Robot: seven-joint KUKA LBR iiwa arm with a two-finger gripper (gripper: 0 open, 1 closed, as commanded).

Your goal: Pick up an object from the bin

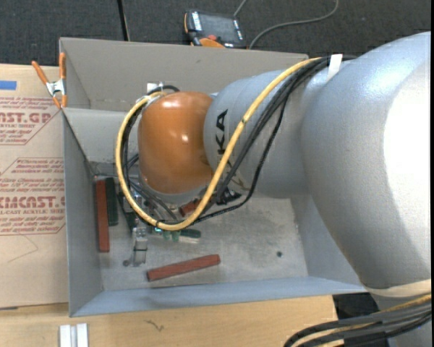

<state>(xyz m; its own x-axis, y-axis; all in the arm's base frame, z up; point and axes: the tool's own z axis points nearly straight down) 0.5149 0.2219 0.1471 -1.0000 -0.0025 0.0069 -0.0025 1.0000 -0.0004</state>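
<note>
Seemingly, the flat reddish-brown stick (183,267) near the end effector (139,250) (spread not discernible) was judged stiff, light, best gripped mid-length.

A flat reddish-brown stick (183,267) is laid on the bin (275,230) floor near the front wall; a second stick (101,215) is set along the left wall, with a dark green piece (113,202) just beside it
</note>
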